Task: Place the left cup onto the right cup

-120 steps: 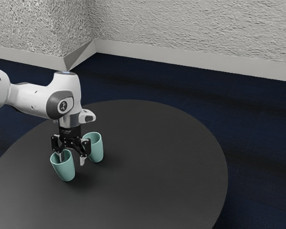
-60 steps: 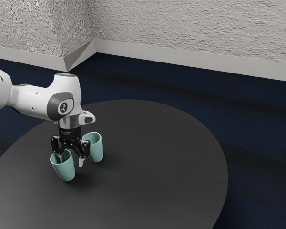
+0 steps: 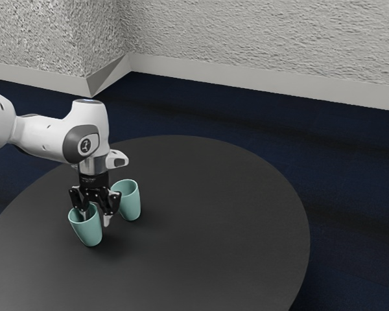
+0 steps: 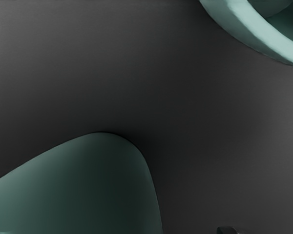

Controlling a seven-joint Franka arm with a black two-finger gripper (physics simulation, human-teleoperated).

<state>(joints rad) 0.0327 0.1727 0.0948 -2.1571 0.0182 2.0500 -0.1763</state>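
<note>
Reaching in from the left edge of the exterior view, the white arm (image 3: 39, 133) is bending down and pointing the black tool (image 3: 94, 214) straight at the bench (image 3: 214, 227) in the lower left of the frame. The tool is sitting right at the mouth of the left cup (image 3: 86, 232), low enough that its black body is covering part of that cup's rim. Whether the tool is clamping the left cup or sitting loose at its rim, I cannot tell.

The left cup is standing mouth up on the round dark bench, near the bench's left edge in the exterior view. The right cup (image 3: 129, 201) is standing mouth up just beside it, a little up and to the right in the frame, and the 2 cups are not touching. Both cups are pale teal and are tapering toward the base. The tool's body is overlapping the right cup's left side in the exterior view, so I cannot tell whether it is touching that cup.

Around the bench, a dark blue floor (image 3: 324, 149) is running back to a pale skirting (image 3: 259, 74) and a rough grey wall (image 3: 259, 32) across the top of the frame.

In the wrist view, the left cup (image 4: 73, 190) is looming large and dim right under the hand. The right cup (image 4: 249, 29) is showing a curved, well-lit piece of its rim beyond a dark stretch of bench (image 4: 112, 73).
</note>
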